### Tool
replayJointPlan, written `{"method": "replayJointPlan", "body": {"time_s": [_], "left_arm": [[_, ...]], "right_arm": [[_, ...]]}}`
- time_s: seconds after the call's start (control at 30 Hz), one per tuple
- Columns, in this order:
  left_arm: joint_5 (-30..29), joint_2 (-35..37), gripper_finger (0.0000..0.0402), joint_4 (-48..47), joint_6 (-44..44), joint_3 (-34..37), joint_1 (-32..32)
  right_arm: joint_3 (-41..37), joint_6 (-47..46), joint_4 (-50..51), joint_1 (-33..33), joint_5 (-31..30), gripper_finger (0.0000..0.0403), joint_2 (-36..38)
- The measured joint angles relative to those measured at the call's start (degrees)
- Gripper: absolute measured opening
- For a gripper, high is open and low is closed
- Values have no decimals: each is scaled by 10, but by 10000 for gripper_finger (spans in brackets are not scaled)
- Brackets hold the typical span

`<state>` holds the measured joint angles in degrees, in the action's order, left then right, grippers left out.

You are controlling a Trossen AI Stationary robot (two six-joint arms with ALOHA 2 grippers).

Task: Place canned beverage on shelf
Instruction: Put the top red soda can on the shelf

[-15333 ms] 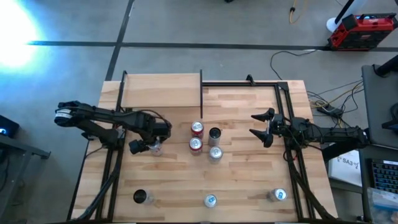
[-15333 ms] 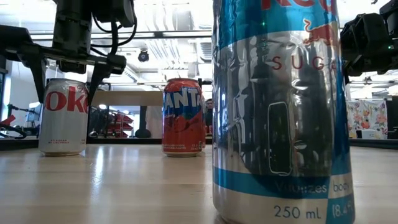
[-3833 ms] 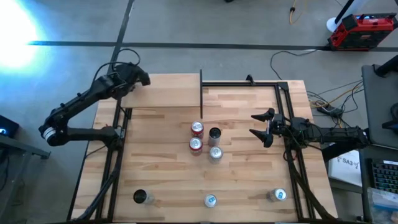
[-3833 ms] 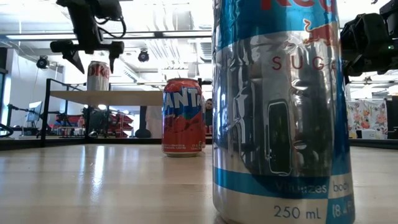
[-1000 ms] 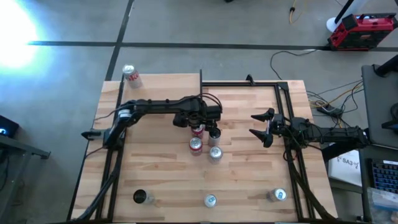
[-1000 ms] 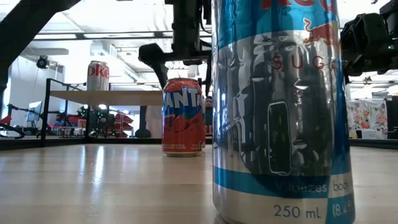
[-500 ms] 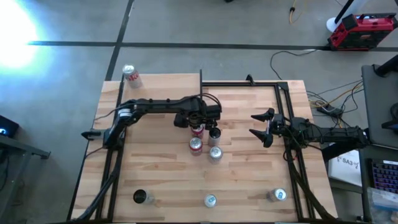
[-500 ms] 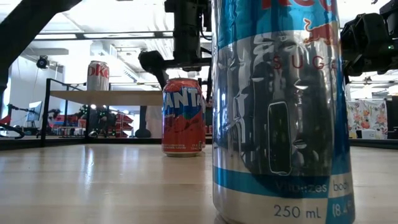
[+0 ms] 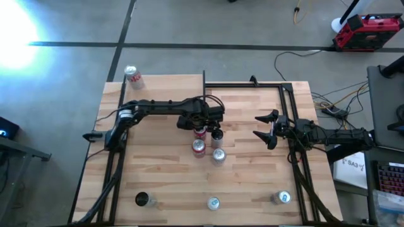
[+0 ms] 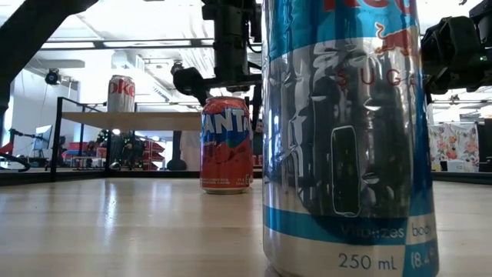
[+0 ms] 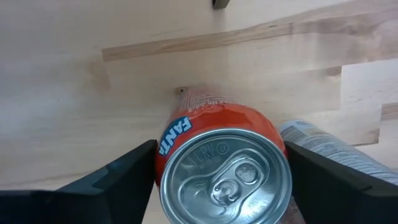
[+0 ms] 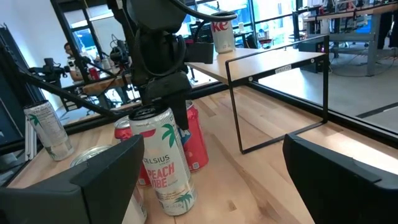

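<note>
Fanta can (image 11: 214,155): my left gripper (image 9: 201,124) straddles it, fingers touching.
Rigid, smooth, probably slippery; I'd clamp mid-wall, clear of neighbouring cans.

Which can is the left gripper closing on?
The orange Fanta can, farthest back of the central cluster; the left gripper straddles it. Other cans stand close by.

Cans (image 9: 218,156) on butcher-block table (image 9: 252,183)
</note>
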<state>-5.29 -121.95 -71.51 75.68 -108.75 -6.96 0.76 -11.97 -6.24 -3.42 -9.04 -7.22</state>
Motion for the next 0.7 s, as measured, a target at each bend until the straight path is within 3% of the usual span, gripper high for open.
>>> {"method": "replayJointPlan", "body": {"time_s": [0.1,0.7], "left_arm": [[-3,0,282,0,-4,0,0],[4,0,282,-27,-39,-28,-3]], "right_arm": [[0,0,0,0,0,368,0],[0,0,0,0,0,368,0]]}}
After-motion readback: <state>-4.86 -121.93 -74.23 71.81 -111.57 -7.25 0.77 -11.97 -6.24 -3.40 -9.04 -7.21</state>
